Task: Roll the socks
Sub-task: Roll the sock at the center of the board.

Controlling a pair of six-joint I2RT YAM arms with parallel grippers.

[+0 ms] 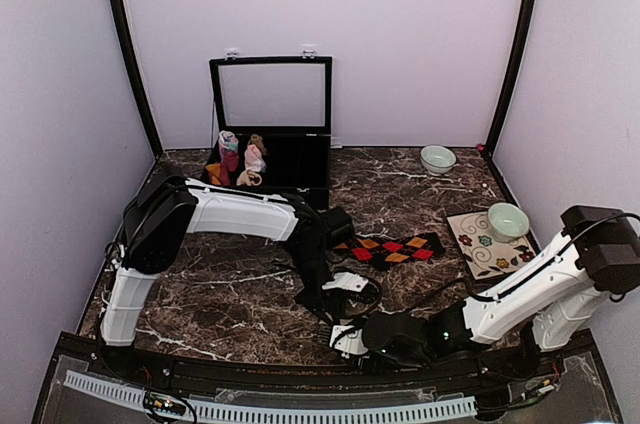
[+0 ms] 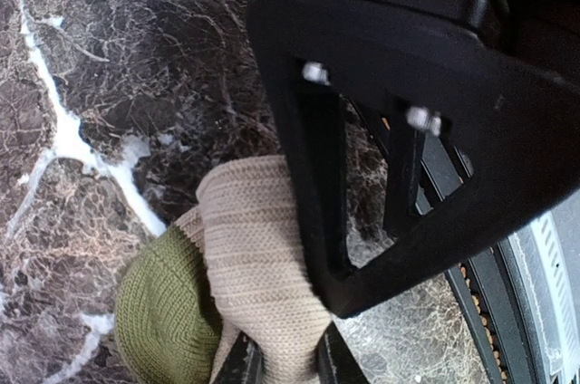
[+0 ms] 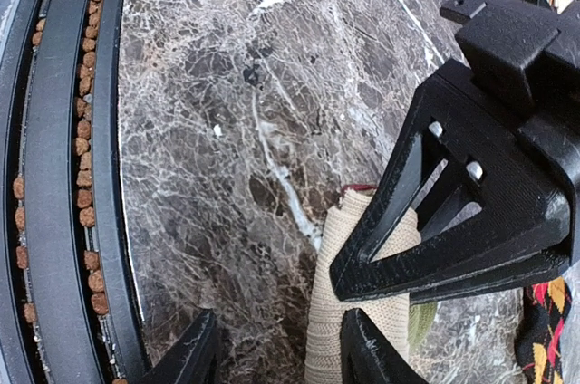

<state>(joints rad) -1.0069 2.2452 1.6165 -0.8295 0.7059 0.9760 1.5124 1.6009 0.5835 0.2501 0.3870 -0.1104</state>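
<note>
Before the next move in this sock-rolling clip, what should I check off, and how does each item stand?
1. Left gripper clamped on the cream sock: ok, the knit is pinched between its fingers.
2. Right gripper ready to grasp: ok, its jaws are open.
3. Sock centred between the right jaws: not ok, it lies at one finger, not mid-gap.
4. Clearance between the two grippers: cannot tell, they crowd close together.
5. Argyle sock out of the way: ok, it lies flat and apart.

I see bright, even, diffuse light from overhead, only soft shadows on the counter (image 1: 230,289), top cam sharp w/ slight edge bowing, wrist cams softer up close.
</note>
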